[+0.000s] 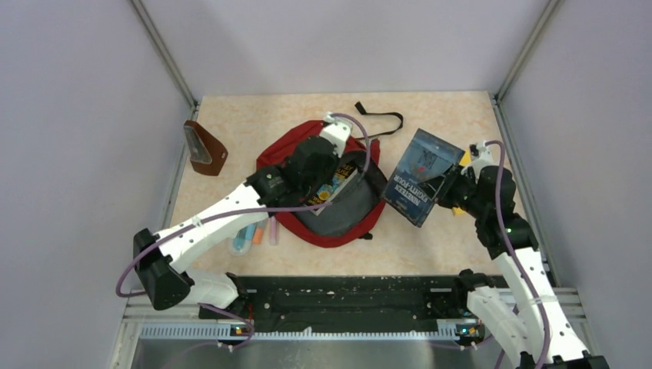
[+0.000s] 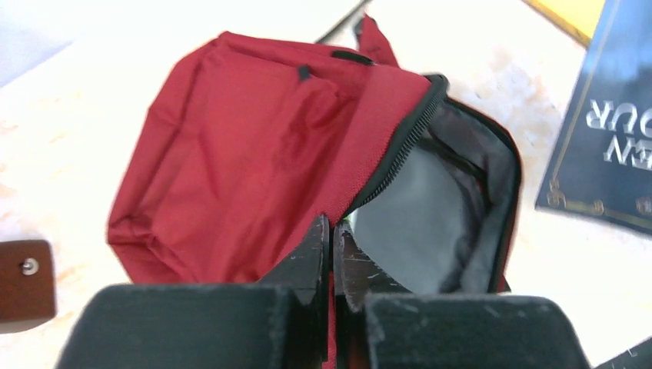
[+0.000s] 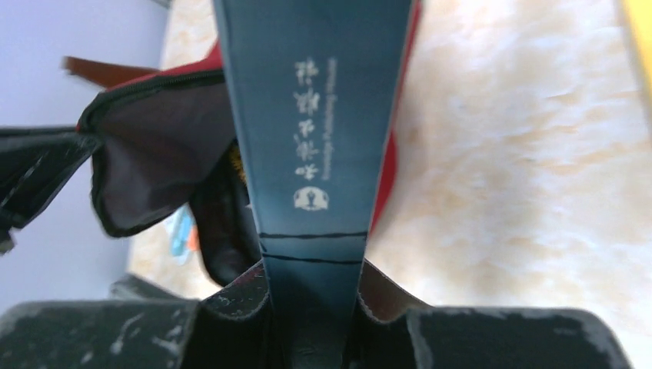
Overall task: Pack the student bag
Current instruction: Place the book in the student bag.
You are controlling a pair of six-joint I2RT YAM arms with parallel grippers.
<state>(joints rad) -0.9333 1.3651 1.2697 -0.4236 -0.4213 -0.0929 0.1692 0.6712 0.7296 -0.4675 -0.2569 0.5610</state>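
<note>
The student bag (image 1: 342, 237), a large dark-red soft fabric backpack with black zippers, is lying in the middle of the pale marbled worktop (image 1: 269, 115). Its main compartment is gaping open toward the right and showing a grey lining. A loose black strap (image 1: 380, 117) is trailing on the worktop beyond it.

The left end effector (image 2: 332, 227) is reaching over the student bag. It is pinching the red fabric right at the zippered edge of the opening, its jaws closed down on the cloth, and it is holding that flap raised. Inside the opening, a flat item with a black and yellow cover (image 1: 340, 181) is lying against the lining.

The right end effector (image 3: 311, 277) is clamping a dark-blue book (image 1: 419, 177) with pale lettering, its fingers pressing on both covers near one end. It is holding the book tilted above the worktop, just to the right of the bag's mouth, with the lower corner close to the opening. A yellow object (image 1: 464, 157) is peeking out from behind the book's far right corner.

A small brown wedge-shaped pouch (image 1: 206, 150) is standing well apart to the left. A few pens (image 1: 254, 234) in blue, orange and pink are lying just beside the near left side of the bag.
</note>
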